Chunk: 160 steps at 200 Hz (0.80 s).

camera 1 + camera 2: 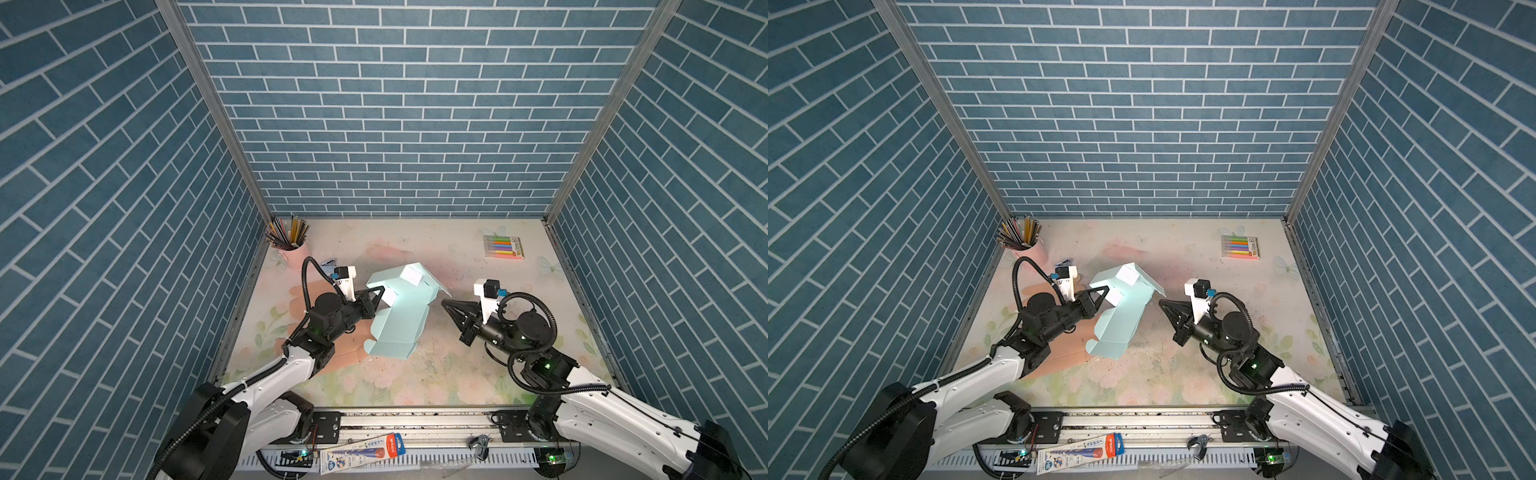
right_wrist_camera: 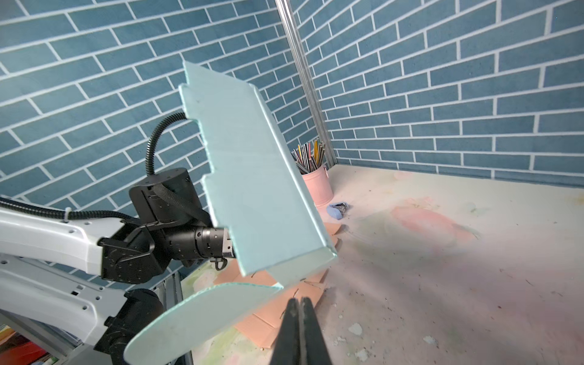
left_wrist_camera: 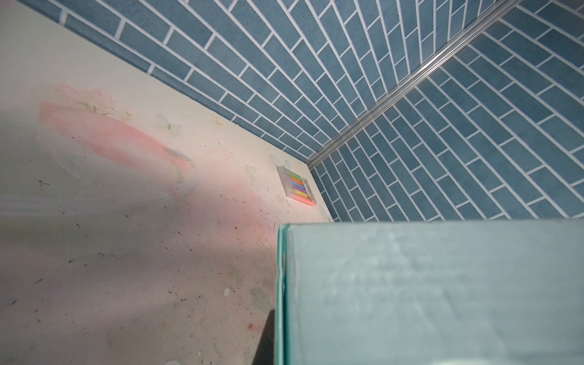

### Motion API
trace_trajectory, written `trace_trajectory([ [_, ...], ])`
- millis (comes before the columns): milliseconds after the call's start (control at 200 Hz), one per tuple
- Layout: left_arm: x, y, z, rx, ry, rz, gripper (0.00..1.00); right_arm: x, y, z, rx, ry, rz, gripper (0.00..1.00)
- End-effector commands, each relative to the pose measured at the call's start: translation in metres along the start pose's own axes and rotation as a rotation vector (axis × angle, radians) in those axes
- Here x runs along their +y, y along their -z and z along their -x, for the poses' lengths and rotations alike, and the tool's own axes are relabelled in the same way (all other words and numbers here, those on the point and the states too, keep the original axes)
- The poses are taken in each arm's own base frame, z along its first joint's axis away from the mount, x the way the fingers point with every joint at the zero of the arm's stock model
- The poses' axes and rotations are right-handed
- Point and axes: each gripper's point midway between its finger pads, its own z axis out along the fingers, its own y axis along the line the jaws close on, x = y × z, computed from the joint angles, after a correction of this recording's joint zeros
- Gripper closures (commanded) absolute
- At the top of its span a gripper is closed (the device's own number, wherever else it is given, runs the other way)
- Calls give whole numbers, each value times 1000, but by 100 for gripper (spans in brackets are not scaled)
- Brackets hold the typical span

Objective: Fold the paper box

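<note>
In both top views the paper box (image 1: pixel 401 320), a pale blue half-folded blank, hangs tilted left of the table's (image 1: pixel 498 340) middle. The left gripper (image 1: pixel 380 291) is clenched on its white-faced side flap. The right gripper (image 1: pixel 445 302), clamped shut on nothing, points at the box's right edge, close but apart. Bare tabletop stretches behind and to the right, up to a marker pack (image 1: pixel 503 247) near the far right corner. A pink pencil cup (image 1: pixel 297 251) fills the far left corner.

The left wrist view shows a box panel (image 3: pixel 426 294) up close, its edge cutting across bare table.

The right wrist view shows the box held up over peach cardboard sheets (image 2: pixel 278 313), its rounded flap drooping beside the pressed-together fingertips (image 2: pixel 287 328)
</note>
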Motion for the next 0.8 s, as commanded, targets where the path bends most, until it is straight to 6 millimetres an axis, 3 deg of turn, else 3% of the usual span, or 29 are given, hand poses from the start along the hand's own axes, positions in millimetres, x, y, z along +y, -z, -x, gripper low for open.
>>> trace_trajectory([
  [0,-14,4,10,-32,8,-55,100,21,-3,34,-95,-12,84,100],
  [475,-19,11,12,-42,13,-72,100,26,-17,44,-141,-67,138,100],
  [795,-14,12,7,-33,18,-59,100,18,-32,37,-100,-76,108,100],
])
